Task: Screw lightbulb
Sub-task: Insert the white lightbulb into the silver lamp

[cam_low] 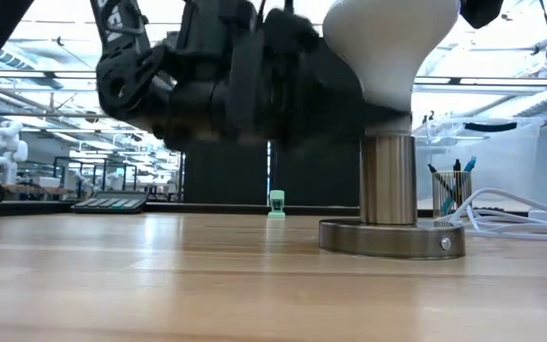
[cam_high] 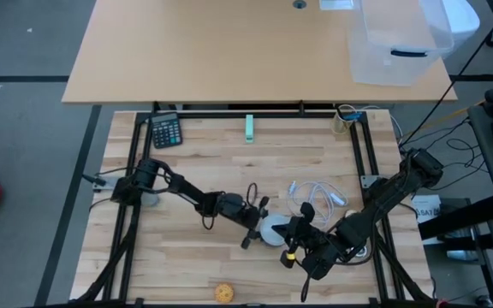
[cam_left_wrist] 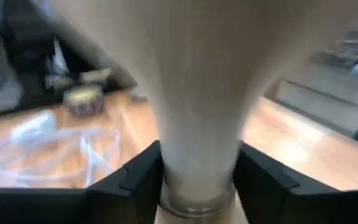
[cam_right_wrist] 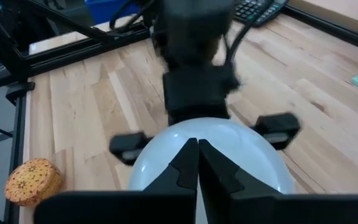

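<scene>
Lightbulb point(cam_left_wrist: 197, 93) sits upright in its metal socket point(cam_low: 389, 195), neck between the left claw point(cam_left_wrist: 197, 177) fingers, which look loosened. Right claw point(cam_right_wrist: 196, 165), shut and empty, rests against the globe; pushing could cross-thread it.

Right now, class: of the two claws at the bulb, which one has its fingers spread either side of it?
The left claw: its fingers flank the lightbulb. The right claw is shut.
</scene>
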Controlling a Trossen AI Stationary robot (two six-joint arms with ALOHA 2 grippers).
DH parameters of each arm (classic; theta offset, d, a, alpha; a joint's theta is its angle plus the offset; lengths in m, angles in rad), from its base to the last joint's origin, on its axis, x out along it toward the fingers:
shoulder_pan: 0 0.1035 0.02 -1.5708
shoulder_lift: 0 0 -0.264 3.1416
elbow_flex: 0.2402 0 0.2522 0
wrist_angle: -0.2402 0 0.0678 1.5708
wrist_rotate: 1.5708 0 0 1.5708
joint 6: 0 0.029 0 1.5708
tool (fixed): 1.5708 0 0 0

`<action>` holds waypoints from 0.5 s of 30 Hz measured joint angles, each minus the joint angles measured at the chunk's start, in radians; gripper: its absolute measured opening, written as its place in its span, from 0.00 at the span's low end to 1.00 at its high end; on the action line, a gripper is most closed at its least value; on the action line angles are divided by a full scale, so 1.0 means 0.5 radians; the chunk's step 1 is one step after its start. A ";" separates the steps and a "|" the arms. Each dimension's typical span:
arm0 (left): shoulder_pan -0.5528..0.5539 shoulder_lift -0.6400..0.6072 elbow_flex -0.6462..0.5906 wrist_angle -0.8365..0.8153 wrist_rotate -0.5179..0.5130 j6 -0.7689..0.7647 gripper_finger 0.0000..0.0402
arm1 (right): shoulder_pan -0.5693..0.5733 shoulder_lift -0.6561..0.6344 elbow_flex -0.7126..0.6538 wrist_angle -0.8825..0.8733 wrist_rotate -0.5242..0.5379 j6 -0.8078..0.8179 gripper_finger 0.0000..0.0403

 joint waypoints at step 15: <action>-0.265 0.002 0.000 0.084 -0.777 -0.005 0.62 | 0.000 0.000 0.000 -0.001 0.003 -0.036 0.00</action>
